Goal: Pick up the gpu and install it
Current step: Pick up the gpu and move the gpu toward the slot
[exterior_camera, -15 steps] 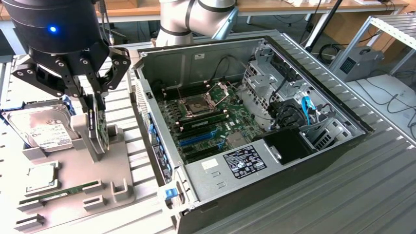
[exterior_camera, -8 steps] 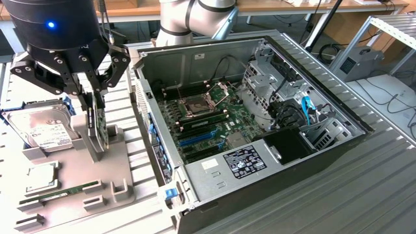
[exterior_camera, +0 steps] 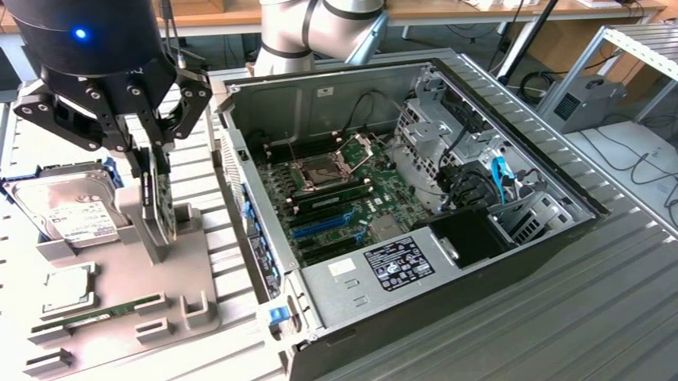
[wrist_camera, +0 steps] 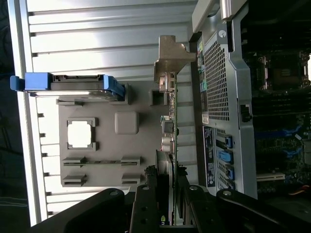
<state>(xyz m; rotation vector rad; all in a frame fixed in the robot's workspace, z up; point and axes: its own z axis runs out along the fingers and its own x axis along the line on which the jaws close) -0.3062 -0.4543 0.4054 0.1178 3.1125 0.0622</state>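
One robot hand (exterior_camera: 152,171) hangs over a grey parts holder (exterior_camera: 159,278) on a ribbed metal bench (exterior_camera: 593,317), towards the exterior view's left. Its two dark fingers (exterior_camera: 136,155) point straight down and are clenched on the gpu (exterior_camera: 159,210), one finger on each flat face of the card. The gpu stands upright on its long edge at the holder, seen almost edge-on as a thin dark and green strip. Whether its lower edge has left the holder cannot be told.

From the wrist view, the gpu (wrist_camera: 171,116) runs as a narrow line out from between the fingers of the hand (wrist_camera: 170,170), and its silver metal end bracket (wrist_camera: 171,56) sits at the far end, bent to one side.

Three other parts rest in the holder (wrist_camera: 112,145): a silver hard drive (exterior_camera: 69,210) with a white label, a square processor chip (exterior_camera: 66,287), and a long narrow memory stick (exterior_camera: 101,311) lying in a slot.

Just beside the holder, to the exterior view's right, an open computer case (exterior_camera: 317,87) lies on its side. Its green motherboard (exterior_camera: 350,198) faces up, with blue slots near the edge closest to the gpu.
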